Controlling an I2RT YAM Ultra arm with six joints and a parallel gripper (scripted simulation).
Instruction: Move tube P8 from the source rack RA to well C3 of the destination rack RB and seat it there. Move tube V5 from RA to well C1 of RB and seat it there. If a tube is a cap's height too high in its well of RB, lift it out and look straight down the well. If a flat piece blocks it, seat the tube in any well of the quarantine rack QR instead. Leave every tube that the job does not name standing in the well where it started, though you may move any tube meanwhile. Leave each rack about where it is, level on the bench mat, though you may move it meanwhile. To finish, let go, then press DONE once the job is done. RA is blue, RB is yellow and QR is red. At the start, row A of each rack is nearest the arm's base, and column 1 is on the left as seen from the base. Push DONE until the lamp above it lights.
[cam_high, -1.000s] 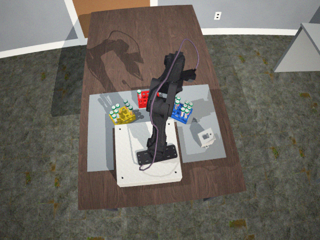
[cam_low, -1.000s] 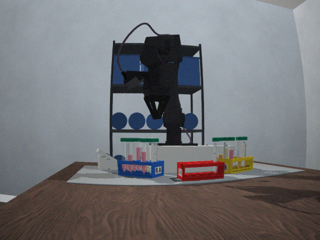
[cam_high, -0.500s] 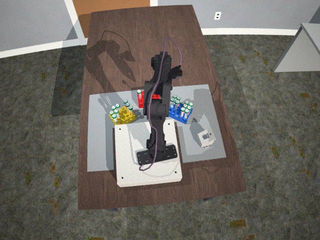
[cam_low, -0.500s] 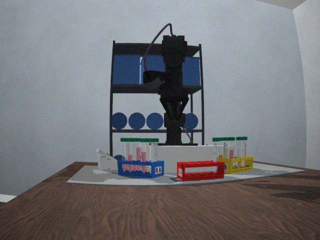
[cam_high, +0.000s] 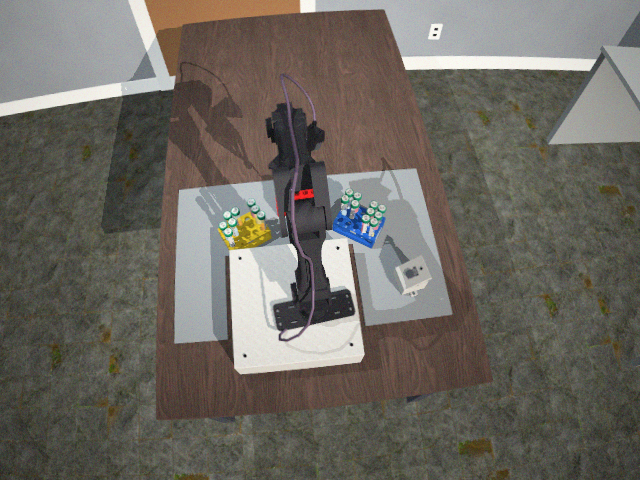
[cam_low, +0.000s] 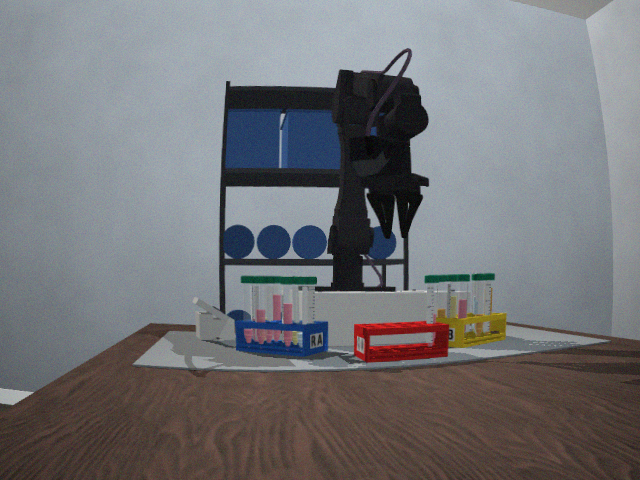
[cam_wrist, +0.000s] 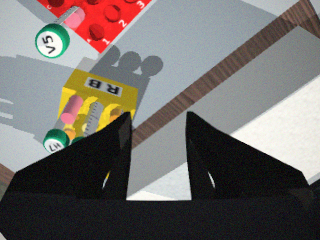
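My gripper (cam_low: 396, 236) (cam_wrist: 158, 121) is partly open and empty, high above the mat. In the wrist view the yellow rack RB (cam_high: 252, 240) (cam_low: 485, 340) (cam_wrist: 75, 82) is left of the fingertips; several green-capped tubes stand in it, one cap reading H7 (cam_wrist: 55, 145). Tube V5 (cam_wrist: 50, 42) (cam_low: 430, 310) stands in an end well of the red rack QR (cam_high: 303, 194) (cam_low: 403, 354) (cam_wrist: 100, 20). The blue rack RA (cam_high: 351, 235) (cam_low: 279, 350) holds several tubes. I cannot read a P8 cap or RB's well labels.
The white button box (cam_high: 413, 281) (cam_low: 207, 326) stands right of RA in the top view; I cannot tell if its lamp is lit. The white base block (cam_high: 299, 351) borders the near side of the racks. The arm hides most of QR in the top view.
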